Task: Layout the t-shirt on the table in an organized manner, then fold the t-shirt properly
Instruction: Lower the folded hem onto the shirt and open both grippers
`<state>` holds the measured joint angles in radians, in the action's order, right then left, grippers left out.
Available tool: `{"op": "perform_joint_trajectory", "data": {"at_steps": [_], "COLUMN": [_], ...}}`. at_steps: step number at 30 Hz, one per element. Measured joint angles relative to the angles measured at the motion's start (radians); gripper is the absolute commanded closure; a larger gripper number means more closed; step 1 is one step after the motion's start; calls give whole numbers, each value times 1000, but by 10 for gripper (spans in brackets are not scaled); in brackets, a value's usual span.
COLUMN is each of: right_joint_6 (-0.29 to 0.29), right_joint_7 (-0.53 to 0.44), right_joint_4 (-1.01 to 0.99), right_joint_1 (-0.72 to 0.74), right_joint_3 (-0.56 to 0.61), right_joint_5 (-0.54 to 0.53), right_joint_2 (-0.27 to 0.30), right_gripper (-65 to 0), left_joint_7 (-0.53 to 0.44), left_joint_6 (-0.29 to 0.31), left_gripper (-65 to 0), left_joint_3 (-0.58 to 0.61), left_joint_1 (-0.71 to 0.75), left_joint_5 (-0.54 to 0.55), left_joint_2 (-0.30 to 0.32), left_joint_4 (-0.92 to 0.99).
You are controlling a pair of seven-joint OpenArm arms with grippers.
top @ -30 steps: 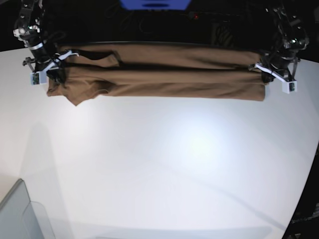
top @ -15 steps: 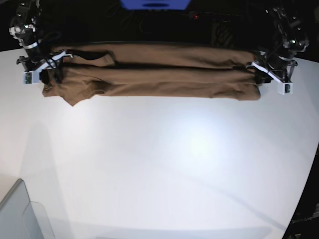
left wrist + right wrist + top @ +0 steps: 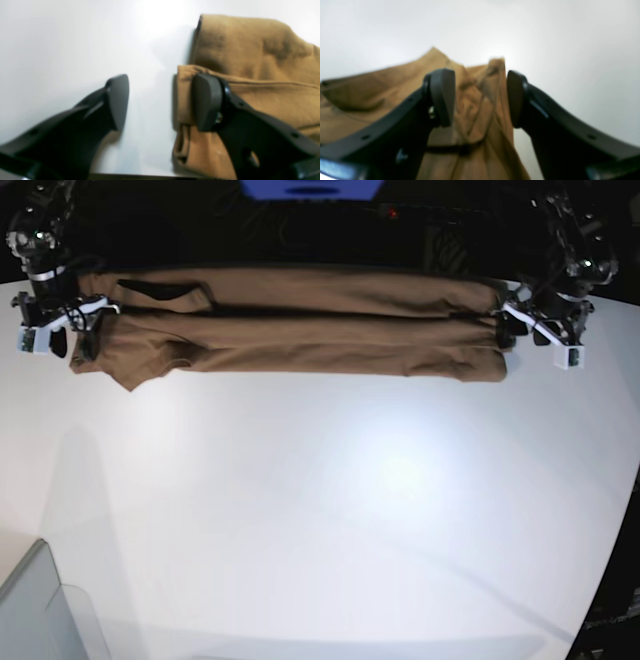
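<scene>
Tan-brown t-shirt (image 3: 300,332) folded lengthwise into a long narrow band, lying flat along the far side of the white worktop (image 3: 340,510), near its curved far edge. Two stacked layers visible, with a dark crease running between them along the band's length. Sleeve corner poking out toward the near side at the band's left end in the base view. Left gripper (image 3: 160,102) at the band's right end in that view, jaws spread wide, one pad over the hemmed cloth edge, the other over bare worktop beside it, nothing clamped. Right gripper (image 3: 480,98) at the opposite end, jaws likewise parted, bunched fabric showing loosely in the gap between them, neither pad pressing the cloth together. Contact between pads and fabric impossible to tell from the blurred wrist views. Pale translucent object (image 3: 45,610) at the near left corner of the worktop, well apart from the shirt. Blue shape (image 3: 312,189) beyond the far edge, against a dark background.
</scene>
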<state>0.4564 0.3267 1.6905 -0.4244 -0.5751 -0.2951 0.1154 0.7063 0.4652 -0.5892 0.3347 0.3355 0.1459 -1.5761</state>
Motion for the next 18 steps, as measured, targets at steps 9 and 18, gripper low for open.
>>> {"op": "perform_joint_trajectory", "data": {"at_steps": [9,18], "right_joint_6": [0,1], "right_joint_7": [3,172], "right_joint_4": [70,-78], "right_joint_1": [65,205], "right_joint_3": [108,179], "right_joint_5": [0,-1], "right_joint_2": [15,49], "right_gripper": [-345,-344], "left_joint_7": [0,-2], "left_joint_6": [0,0], "left_gripper": [-393,-393], "left_joint_3": [0,-1], "left_joint_1": [0,0], "left_joint_5": [6,7], "left_joint_2": [-1,-2], "left_joint_4": [0,0]}}
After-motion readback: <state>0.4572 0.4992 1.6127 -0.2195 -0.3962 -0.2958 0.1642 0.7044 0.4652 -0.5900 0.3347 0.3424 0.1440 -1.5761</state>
